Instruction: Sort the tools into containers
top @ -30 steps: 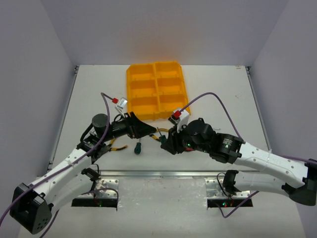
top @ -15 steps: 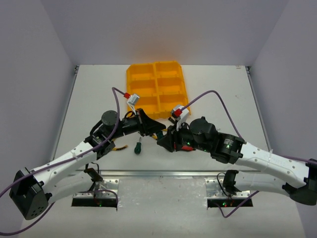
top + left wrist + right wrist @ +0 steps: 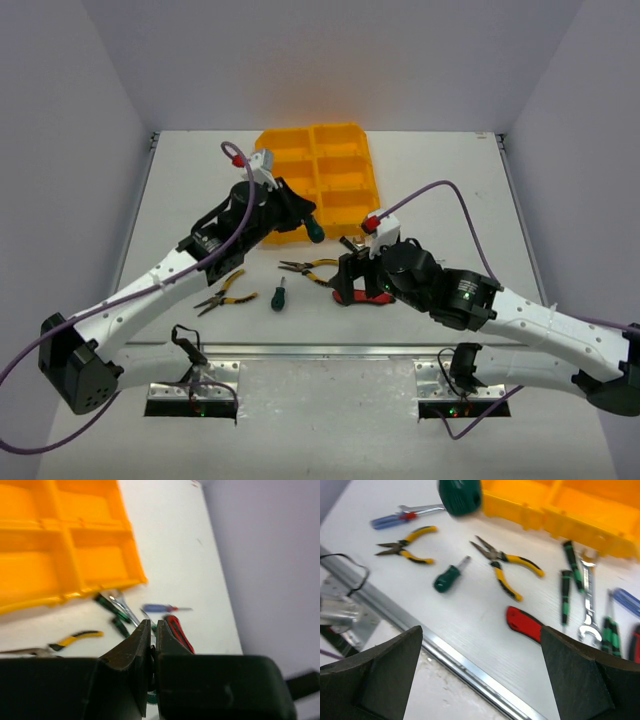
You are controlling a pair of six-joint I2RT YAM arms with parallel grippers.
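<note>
My left gripper is shut on a green-handled screwdriver and holds it in the air at the near edge of the yellow-orange tray. In the left wrist view the jaws are pressed together, with a bit of green between them. My right gripper is open wide high above a red utility knife, touching nothing. The held green handle shows at the top of the right wrist view.
On the table lie two yellow-black pliers, a stubby green screwdriver, a red-blue screwdriver, a silver wrench and thin green screwdrivers. A metal rail runs along the near edge.
My left gripper shut on the green screwdriver and carried it up and back toward the tray. My right gripper opened wide and stayed near the table's middle.
</note>
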